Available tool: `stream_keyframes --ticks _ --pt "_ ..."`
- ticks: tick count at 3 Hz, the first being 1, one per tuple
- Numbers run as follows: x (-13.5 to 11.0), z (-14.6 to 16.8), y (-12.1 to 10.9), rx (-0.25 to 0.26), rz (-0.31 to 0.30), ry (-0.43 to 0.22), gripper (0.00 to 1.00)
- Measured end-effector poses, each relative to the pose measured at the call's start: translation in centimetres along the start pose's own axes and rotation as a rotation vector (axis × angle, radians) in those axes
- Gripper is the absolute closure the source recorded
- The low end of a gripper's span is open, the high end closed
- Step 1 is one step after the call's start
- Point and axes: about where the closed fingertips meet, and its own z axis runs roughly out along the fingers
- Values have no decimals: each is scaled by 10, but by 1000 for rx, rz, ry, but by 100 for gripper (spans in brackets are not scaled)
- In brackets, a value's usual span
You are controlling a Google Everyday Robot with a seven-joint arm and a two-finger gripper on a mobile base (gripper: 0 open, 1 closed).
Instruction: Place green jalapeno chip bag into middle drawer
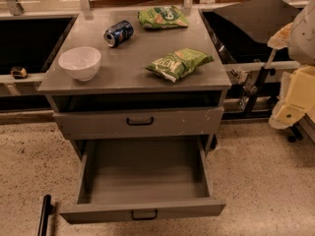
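The green jalapeno chip bag (178, 63) is light green with white block lettering. It lies flat on the grey cabinet top, near the front right corner. The middle drawer (142, 208) is pulled wide open below, its plain grey inside bare, with a small black handle on its low front. My gripper (285, 113) hangs at the right edge of the view, beside the cabinet and well right of the bag, touching neither bag nor drawer.
A white bowl (79, 62) sits front left on the top, a blue can (118, 33) lies behind it, and a darker green bag (162, 17) lies at the back. The upper drawer front (140, 122) is closed. A black bar (44, 213) stands at bottom left.
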Motion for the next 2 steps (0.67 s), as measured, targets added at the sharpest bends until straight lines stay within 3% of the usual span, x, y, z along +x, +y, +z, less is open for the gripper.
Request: stream_keyframes --ticks 1,2 --pt "0 0 0 0 0 0 0" --pt "-17 15 -17 -6 -40 -15 0"
